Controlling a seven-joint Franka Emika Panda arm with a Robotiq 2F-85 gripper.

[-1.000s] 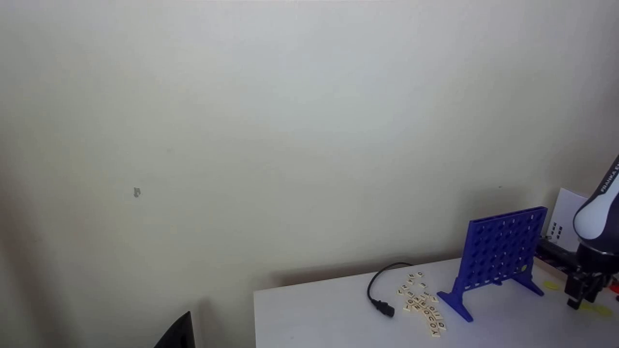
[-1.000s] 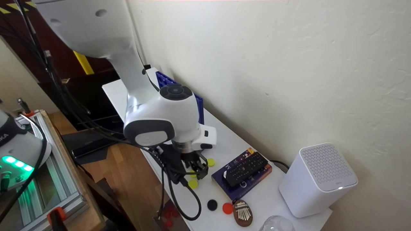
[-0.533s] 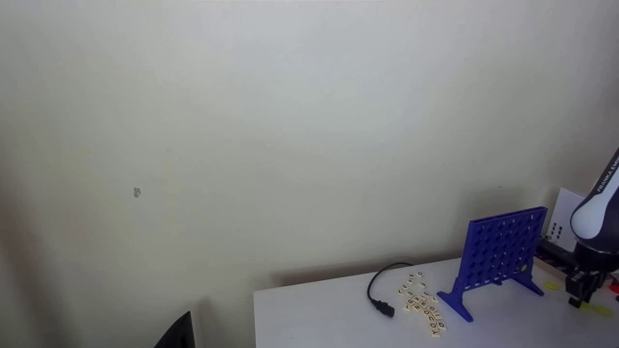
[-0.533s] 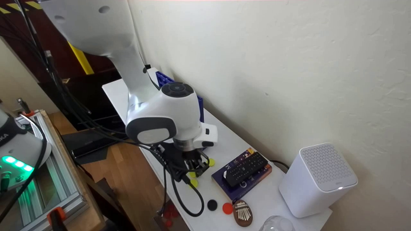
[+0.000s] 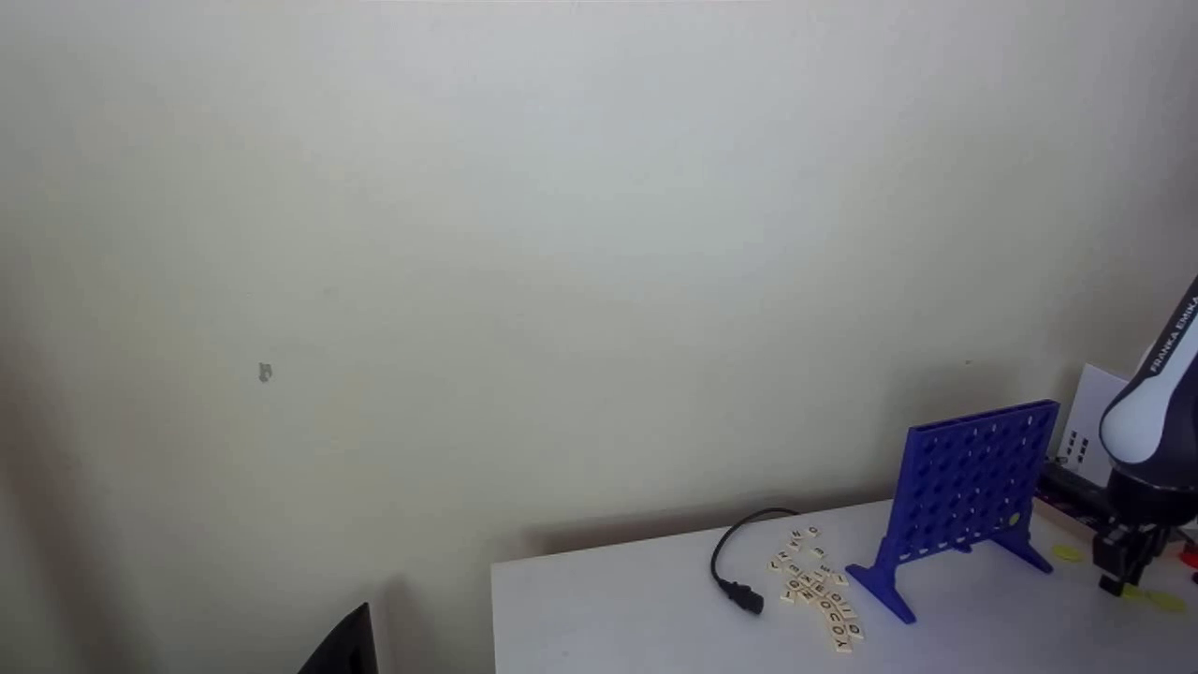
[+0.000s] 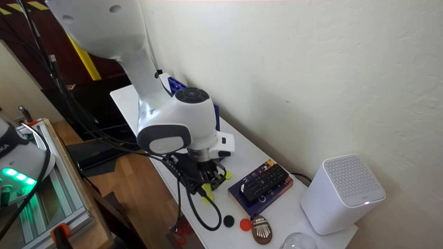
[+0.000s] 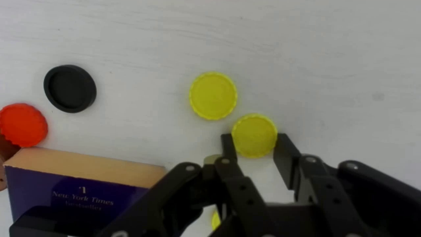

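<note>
Robotics lab we're in: 2nd arm [image 6: 26, 159] w/ green LEDs [image 6: 20, 176] over an alu frame [image 6: 80, 215], clamps [image 6: 61, 231] at its edge, hazard stripes [image 6: 14, 6] in bkgd, cables [image 6: 59, 83] hanging.

In an exterior view, the wall [image 5: 599, 281] is unevenly lit, brightest across its upper middle and darker at the sides, with a soft shadow cast behind the blue rack [image 5: 973, 479]. In an exterior view, more light is recorded: the white arm [image 6: 142, 76] is touched by glare, the green lamps [image 6: 21, 176] are bleached nearly white, and the upper left is rendered dark. In the wrist view, the worktop [image 7: 329, 49] is evenly lit in grey, the claw [image 7: 255, 141] is rendered nearly black, and the small print on the book [image 7: 72, 187] is blurred.
</note>
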